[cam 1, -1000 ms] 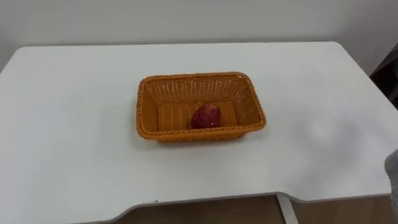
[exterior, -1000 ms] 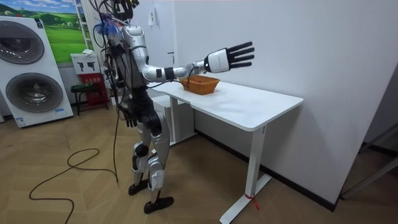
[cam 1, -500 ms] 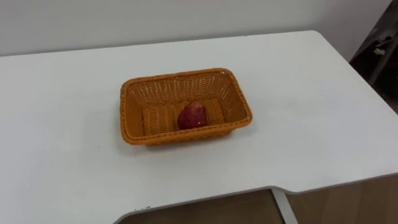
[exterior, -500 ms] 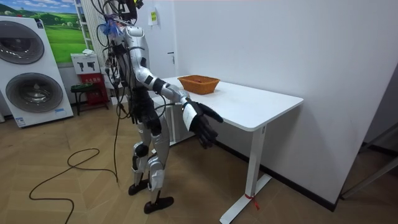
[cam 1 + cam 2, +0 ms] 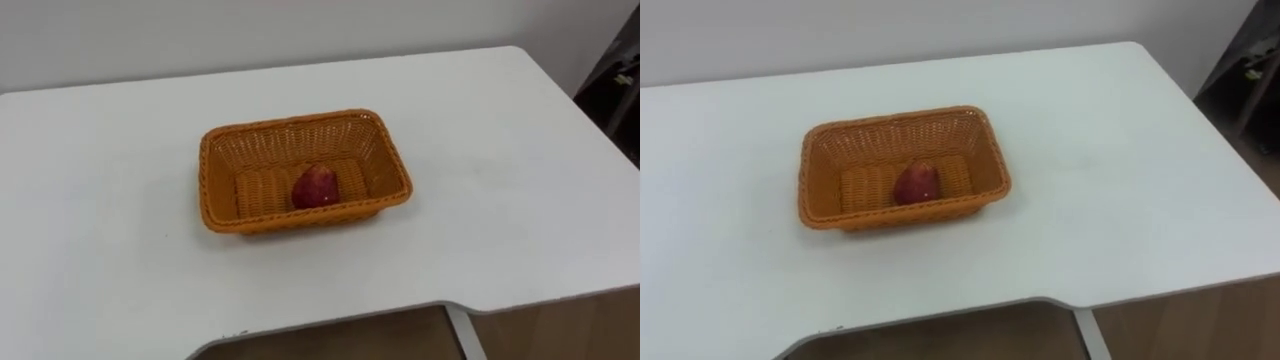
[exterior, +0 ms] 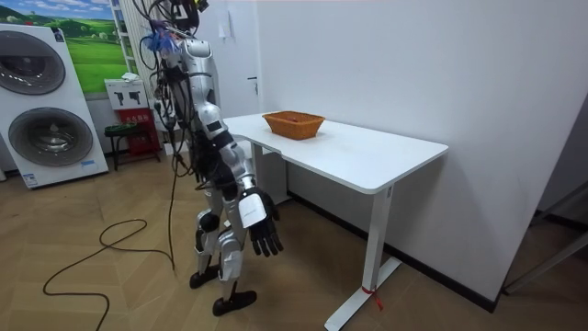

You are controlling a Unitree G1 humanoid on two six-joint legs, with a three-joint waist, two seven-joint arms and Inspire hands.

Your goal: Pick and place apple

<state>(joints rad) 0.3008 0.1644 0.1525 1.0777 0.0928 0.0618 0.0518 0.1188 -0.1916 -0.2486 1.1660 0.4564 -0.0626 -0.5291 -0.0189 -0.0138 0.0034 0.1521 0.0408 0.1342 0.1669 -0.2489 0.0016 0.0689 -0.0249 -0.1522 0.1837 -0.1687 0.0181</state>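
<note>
One apple (image 5: 316, 188), red, sits inside the orange wicker basket (image 5: 300, 148), on its floor close to the wall nearest me, roughly mid-length. The basket is on the white table (image 5: 500, 180), set back from my edge, long side facing me. My right hand (image 6: 258, 222) hangs at my side, lower than the tabletop and well apart from the basket, fingers loose and spread, holding nothing. In the room view I'm standing upright on the wood floor (image 6: 110, 276) at the table's end on the room view's left. Two washing machines (image 6: 41, 129) stand behind me there.
</note>
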